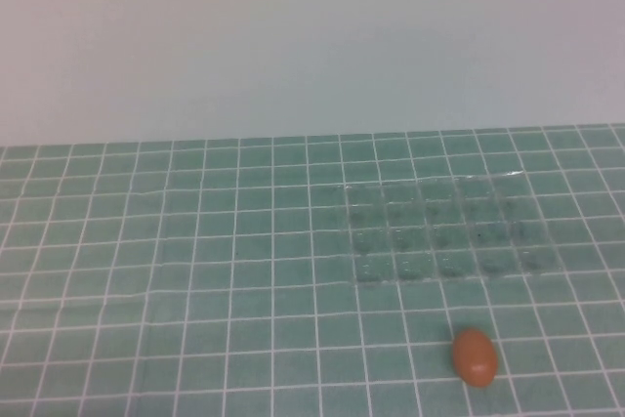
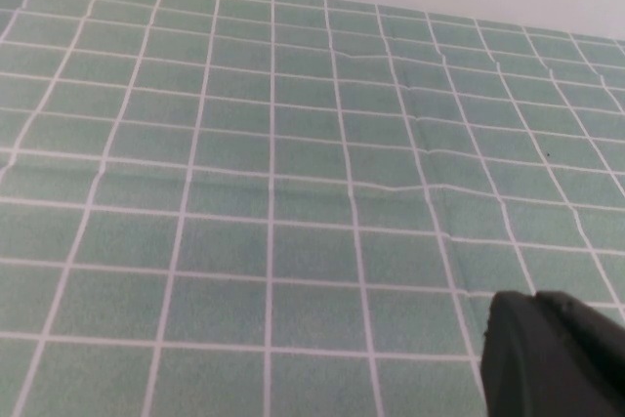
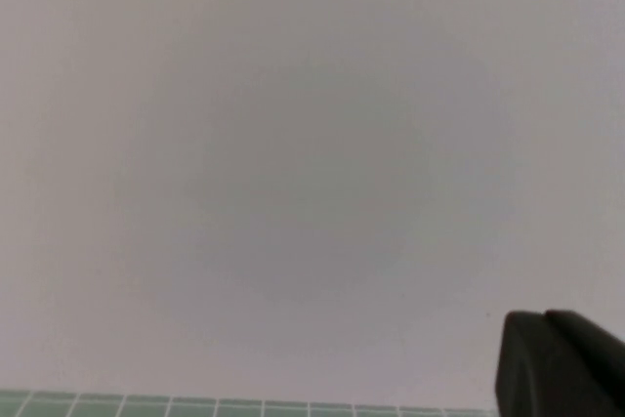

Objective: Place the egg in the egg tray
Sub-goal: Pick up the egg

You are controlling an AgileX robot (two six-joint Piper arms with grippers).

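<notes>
The orange-brown egg (image 1: pixel 475 356) lies on the green tiled table near the front right in the high view. The clear egg tray (image 1: pixel 444 231) sits behind it, right of centre, with all its cups empty. Neither arm shows in the high view. My left gripper (image 2: pixel 537 298) shows only as dark fingertips held together over bare tiles, holding nothing. My right gripper (image 3: pixel 543 315) shows the same way, its tips together and empty, facing the pale wall well above the table. Neither the egg nor the tray shows in either wrist view.
The green tiled surface (image 1: pixel 195 271) has a few creases and runs back to a plain pale wall (image 1: pixel 312 36). Nothing else lies on it.
</notes>
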